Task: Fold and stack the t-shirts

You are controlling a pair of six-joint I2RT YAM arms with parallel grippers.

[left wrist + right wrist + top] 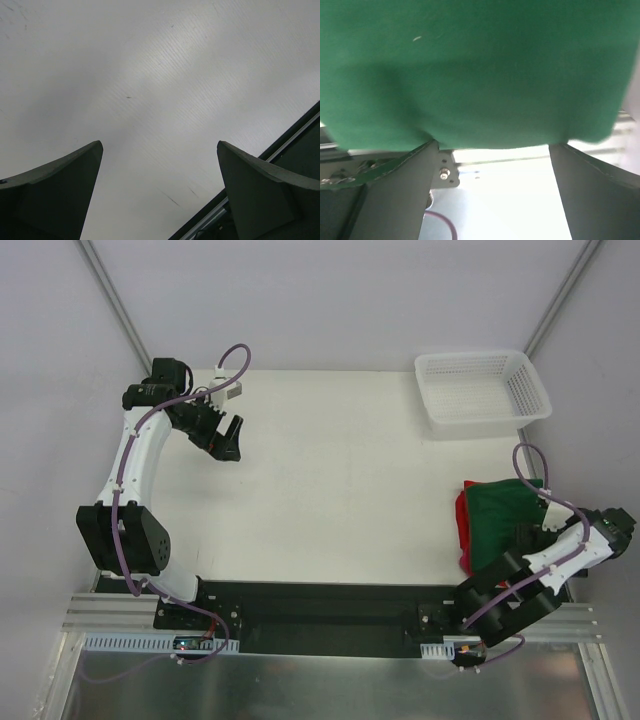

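The t-shirts lie as a small pile at the table's right edge, the dark green one (500, 512) on top of the bright red one (463, 532), of which only the left border shows. My right gripper (521, 533) is at the pile's near right side. In the right wrist view green cloth (480, 65) fills the upper part, and the right gripper (493, 146) stands open with its fingertips (427, 150) at the cloth's edge and nothing between them. My left gripper (230, 438) hovers open over bare table at the far left, and the left wrist view shows it (159, 145) holding nothing.
A white plastic mesh basket (482, 390) stands at the back right corner, behind the pile. The white table (340, 490) ends at a black rail (330, 600) along the near edge, where both arm bases are bolted.
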